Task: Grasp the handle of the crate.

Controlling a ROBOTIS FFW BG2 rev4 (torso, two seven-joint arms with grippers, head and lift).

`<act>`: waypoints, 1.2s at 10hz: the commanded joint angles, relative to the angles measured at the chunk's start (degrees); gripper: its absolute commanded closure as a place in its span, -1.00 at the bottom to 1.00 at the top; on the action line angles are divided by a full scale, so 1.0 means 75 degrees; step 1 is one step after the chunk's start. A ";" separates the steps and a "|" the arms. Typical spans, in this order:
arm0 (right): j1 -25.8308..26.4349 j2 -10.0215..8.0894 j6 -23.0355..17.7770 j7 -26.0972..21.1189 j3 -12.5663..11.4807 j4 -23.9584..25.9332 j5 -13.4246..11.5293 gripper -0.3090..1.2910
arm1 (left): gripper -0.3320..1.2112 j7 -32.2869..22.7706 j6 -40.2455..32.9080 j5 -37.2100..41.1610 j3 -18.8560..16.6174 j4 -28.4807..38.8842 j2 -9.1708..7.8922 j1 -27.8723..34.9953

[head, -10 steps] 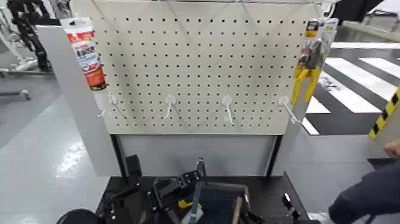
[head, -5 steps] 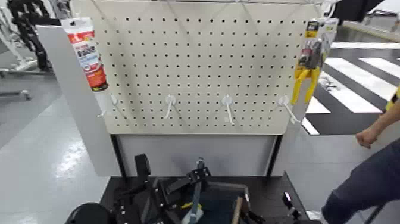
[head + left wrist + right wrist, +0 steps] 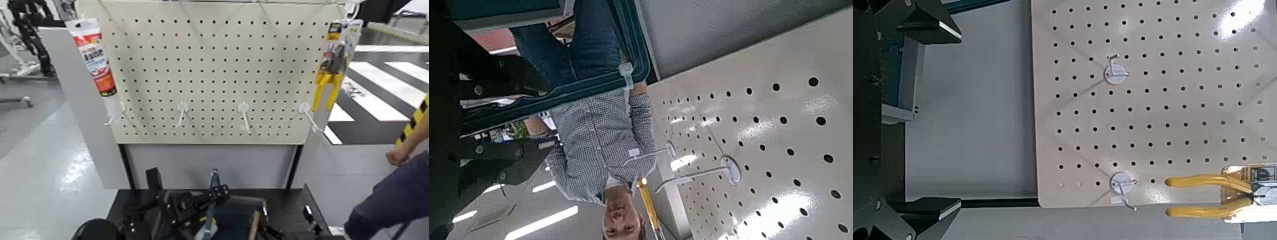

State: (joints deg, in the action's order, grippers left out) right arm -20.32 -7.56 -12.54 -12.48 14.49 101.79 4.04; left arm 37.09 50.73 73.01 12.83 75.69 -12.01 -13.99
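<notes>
Below the pegboard (image 3: 217, 70), head view: left gripper (image 3: 214, 195) now closing in on handle (image 3: 211, 204) amid crate (image 3: 239, 217); whether fingers are closing impossible to tell. Left wrist: showing person (image 3: 604, 140). Right wrist: facing pegboard only.

**A:** How tight is it around the handle (image 3: 213, 191)?

**B:** Pretty cramped. The left pincer (image 3: 217, 191) has its fingers on either side of it, with its black arm links filling the crate's (image 3: 239, 214) left half. Farther right of the handle looks open above the crate.

**A:** And behind it?

**B:** The pegboard (image 3: 223, 70) stands close behind, with white hooks (image 3: 243, 110) poking forward, plus yellow-handled pliers (image 3: 329, 80) and a sealant tube (image 3: 92, 57) hanging. A person's hand (image 3: 397, 154) hovers off to the right.
</notes>
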 commanded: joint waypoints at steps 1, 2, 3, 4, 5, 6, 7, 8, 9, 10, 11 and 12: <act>0.0002 0.0000 -0.0004 0.0000 0.0002 -0.0014 0.0001 -0.43 | 0.97 0.0000 0.0045 0.0145 0.0094 -0.0095 0.0008 0.0037; 0.0002 -0.0012 -0.0004 0.0000 0.0002 -0.0014 0.0001 -0.43 | 0.97 0.0012 0.0045 0.0192 0.0106 -0.0095 0.0008 0.0048; 0.0002 0.0000 -0.0004 0.0000 0.0002 -0.0014 0.0001 -0.43 | 0.97 0.0012 0.0080 0.0203 0.0118 -0.0095 0.0008 0.0060; 0.0002 0.0000 -0.0004 0.0000 0.0002 -0.0014 0.0001 -0.43 | 0.97 0.0024 0.0103 0.0227 0.0141 -0.0048 0.0008 0.0083; 0.0002 0.0000 0.0008 0.0000 0.0002 -0.0014 0.0001 -0.43 | 0.97 0.0012 0.0115 0.0297 0.0153 0.0010 -0.0003 0.0130; -0.0009 0.0000 0.0008 0.0000 -0.0010 -0.0014 0.0001 -0.43 | 0.97 0.0000 0.0209 0.0414 0.0176 0.0163 -0.0039 0.0201; -0.0021 0.0000 0.0008 0.0000 -0.0010 -0.0014 0.0001 -0.43 | 0.97 -0.0058 0.0267 0.0520 0.0176 0.0420 -0.0097 0.0283; -0.0021 0.0000 0.0008 0.0000 -0.0010 -0.0014 -0.0011 -0.43 | 0.97 -0.0152 0.0267 0.0660 0.0141 0.0643 -0.0132 0.0376; -0.0021 0.0000 0.0008 0.0000 -0.0022 -0.0014 -0.0023 -0.43 | 0.97 -0.0293 0.0279 0.0801 0.0094 0.0877 -0.0144 0.0470; -0.0021 0.0012 -0.0004 0.0000 -0.0022 -0.0014 -0.0046 -0.43 | 0.97 -0.0421 0.0326 0.0953 0.0059 0.1053 -0.0144 0.0576; -0.0021 0.0012 -0.0015 0.0000 -0.0034 -0.0014 -0.0081 -0.43 | 0.97 -0.0539 0.0326 0.1082 0.0047 0.1147 -0.0144 0.0693; -0.0033 0.0012 -0.0039 -0.0012 -0.0022 -0.0014 -0.0116 -0.43 | 0.97 -0.0668 0.0326 0.1246 -0.0023 0.1288 -0.0086 0.0857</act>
State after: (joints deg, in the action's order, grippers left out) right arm -20.54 -7.47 -12.75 -12.54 14.30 101.69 3.37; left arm 32.16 53.17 81.63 12.95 84.69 -12.91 -8.31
